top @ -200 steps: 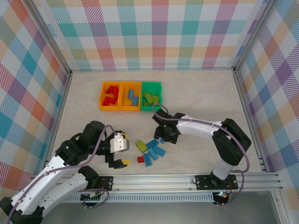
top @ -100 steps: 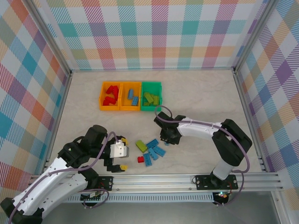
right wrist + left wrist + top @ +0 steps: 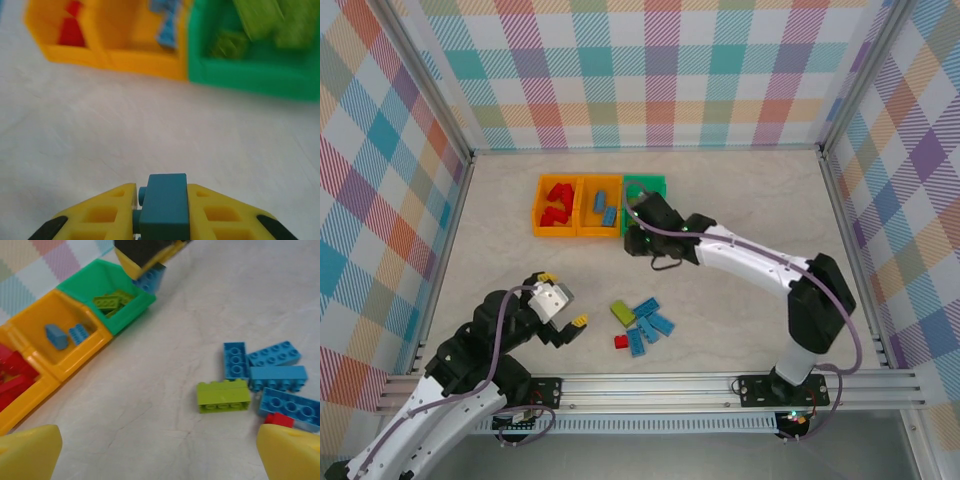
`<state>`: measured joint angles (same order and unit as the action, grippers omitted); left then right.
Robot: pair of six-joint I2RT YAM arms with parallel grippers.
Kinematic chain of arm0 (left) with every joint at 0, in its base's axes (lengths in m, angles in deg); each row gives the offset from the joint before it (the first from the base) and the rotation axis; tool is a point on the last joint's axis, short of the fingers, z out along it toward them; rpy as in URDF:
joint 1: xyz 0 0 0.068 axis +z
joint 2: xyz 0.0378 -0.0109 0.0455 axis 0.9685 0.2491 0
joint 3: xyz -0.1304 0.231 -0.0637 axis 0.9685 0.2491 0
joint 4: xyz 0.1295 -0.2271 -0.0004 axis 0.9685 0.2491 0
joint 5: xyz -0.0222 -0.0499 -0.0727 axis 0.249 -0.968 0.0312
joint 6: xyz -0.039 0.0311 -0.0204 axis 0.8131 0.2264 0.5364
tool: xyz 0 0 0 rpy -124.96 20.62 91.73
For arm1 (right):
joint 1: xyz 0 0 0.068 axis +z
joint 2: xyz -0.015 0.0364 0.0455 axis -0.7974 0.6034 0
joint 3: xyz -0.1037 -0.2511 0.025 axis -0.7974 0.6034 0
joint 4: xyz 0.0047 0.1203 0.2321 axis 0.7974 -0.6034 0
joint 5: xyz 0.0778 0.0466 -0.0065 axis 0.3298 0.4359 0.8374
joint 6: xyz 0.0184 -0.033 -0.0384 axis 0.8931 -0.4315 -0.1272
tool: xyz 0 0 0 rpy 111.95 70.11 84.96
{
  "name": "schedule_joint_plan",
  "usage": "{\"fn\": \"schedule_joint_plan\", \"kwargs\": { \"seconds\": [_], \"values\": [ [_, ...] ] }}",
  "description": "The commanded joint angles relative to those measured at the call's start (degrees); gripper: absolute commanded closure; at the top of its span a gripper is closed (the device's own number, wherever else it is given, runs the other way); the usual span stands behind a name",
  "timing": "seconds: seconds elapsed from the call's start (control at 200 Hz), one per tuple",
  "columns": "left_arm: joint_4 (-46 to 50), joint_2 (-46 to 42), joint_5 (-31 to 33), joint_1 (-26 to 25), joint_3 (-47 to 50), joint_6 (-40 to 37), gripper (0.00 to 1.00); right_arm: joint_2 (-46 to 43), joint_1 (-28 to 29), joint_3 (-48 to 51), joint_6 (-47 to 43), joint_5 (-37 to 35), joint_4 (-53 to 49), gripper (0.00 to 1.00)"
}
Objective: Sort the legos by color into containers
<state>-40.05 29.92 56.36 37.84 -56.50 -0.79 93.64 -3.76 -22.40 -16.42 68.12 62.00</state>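
My right gripper (image 3: 162, 192) is shut on a light blue lego (image 3: 164, 210), held above the table just in front of the containers. From above, that gripper (image 3: 640, 235) hangs at the near edge of the green bin (image 3: 646, 180). The left wrist view catches the held blue lego (image 3: 151, 279) by the green bin's corner (image 3: 125, 315). Red legos lie in the left orange bin (image 3: 536, 208), blue ones in the middle orange bin (image 3: 579, 208), lime ones in the green one. My left gripper (image 3: 563, 300) is open over bare table, left of the loose pile.
The loose pile sits mid-table: a lime brick (image 3: 223, 395), several blue bricks (image 3: 277, 378) and a red one (image 3: 279, 419). From above the pile is around the lime brick (image 3: 622, 312). Checked walls close in the table on three sides.
The right gripper shut on a blue lego at the pile and carried it up and back toward the bins. The left arm drew back to the left, still open.
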Motion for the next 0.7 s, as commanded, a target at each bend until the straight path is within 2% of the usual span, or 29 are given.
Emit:
{"fn": "schedule_joint_plan", "kwargs": {
  "seconds": [0.0, 0.175, 0.3, 0.385, 0.53, 0.625, 0.695],
  "values": [
    [0.5, -0.7, 6.1, -0.2, 0.9, 2.8, 0.0, 7.3, -0.7, -6.7, -12.6, 1.0, 4.9, 0.8],
    [-2.4, 1.3, 1.2, -0.1, 2.3, 1.9, 0.0, 19.8, -2.9, -21.7, -15.7, 2.8, 3.1, 0.77],
    [-0.9, 6.1, 1.4, 0.3, 1.8, -1.3, 0.0, 27.4, -3.8, -31.8, -15.9, 0.9, 0.3, 0.74],
    [0.1, 9.4, 2.1, 0.9, 1.0, -2.3, 0.0, 31.6, -4.4, -38.1, -15.5, -0.3, -2.4, 0.65],
    [-0.6, 10.9, -0.3, 2.0, 1.1, -2.5, 0.0, 34.2, -4.9, -43.1, -15.9, -0.9, -5.3, 0.56],
    [-1.2, 10.7, -1.0, 2.8, 1.6, -2.1, 0.0, 33.4, -4.9, -43.6, -16.7, -0.8, -6.6, 0.55],
    [-2.9, 10.9, 0.3, 3.1, 1.7, 1.0, 0.0, 31.5, -4.9, -42.7, -17.4, -0.6, -7.6, 0.55]
  ]
}}
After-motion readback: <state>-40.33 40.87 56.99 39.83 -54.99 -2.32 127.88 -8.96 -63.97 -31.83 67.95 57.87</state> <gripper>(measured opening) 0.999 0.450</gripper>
